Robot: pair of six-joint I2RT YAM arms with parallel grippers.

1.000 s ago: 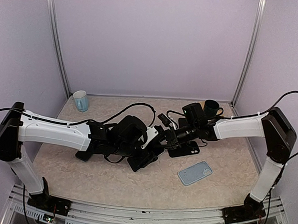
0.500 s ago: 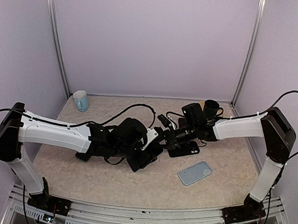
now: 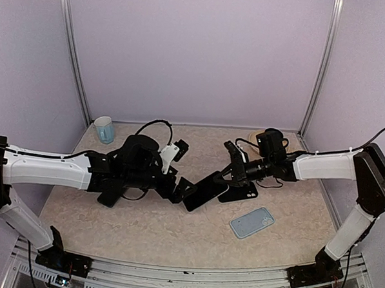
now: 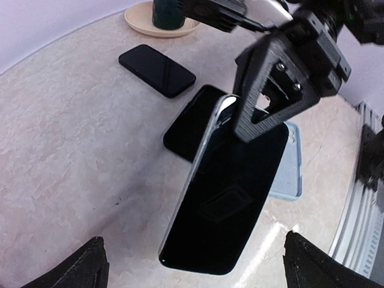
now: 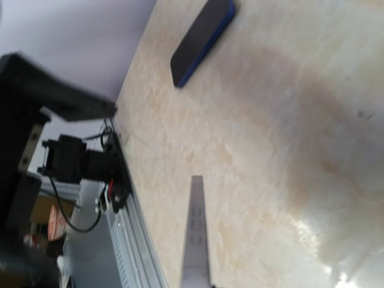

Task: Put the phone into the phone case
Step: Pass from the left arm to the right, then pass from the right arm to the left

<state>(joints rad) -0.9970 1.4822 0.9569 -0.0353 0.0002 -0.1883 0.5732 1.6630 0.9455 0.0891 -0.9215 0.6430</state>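
Observation:
The black phone (image 3: 203, 190) hangs tilted above the table, and my right gripper (image 3: 230, 175) is shut on its far top end. In the left wrist view the phone (image 4: 231, 198) fills the middle, with the right gripper (image 4: 282, 84) clamped on its upper end. My left gripper (image 3: 178, 187) is open, with its fingertips (image 4: 90, 264) wide apart either side of the phone's near end and not touching it. The light blue phone case (image 3: 252, 222) lies flat at the front right, also seen in the left wrist view (image 4: 292, 174). The right wrist view shows the phone's grey edge (image 5: 197, 234).
A flat black item (image 3: 241, 193) lies under the right arm, and another dark phone (image 4: 157, 70) lies beyond it. A blue-edged phone (image 5: 201, 39) lies on the left side. A light blue cup (image 3: 103, 129) stands back left. A dark mug on a plate (image 3: 271, 136) stands back right.
My left gripper has let go of the phone and pulled back left, now open. My right gripper has moved right and up, and holds the phone alone by its far end.

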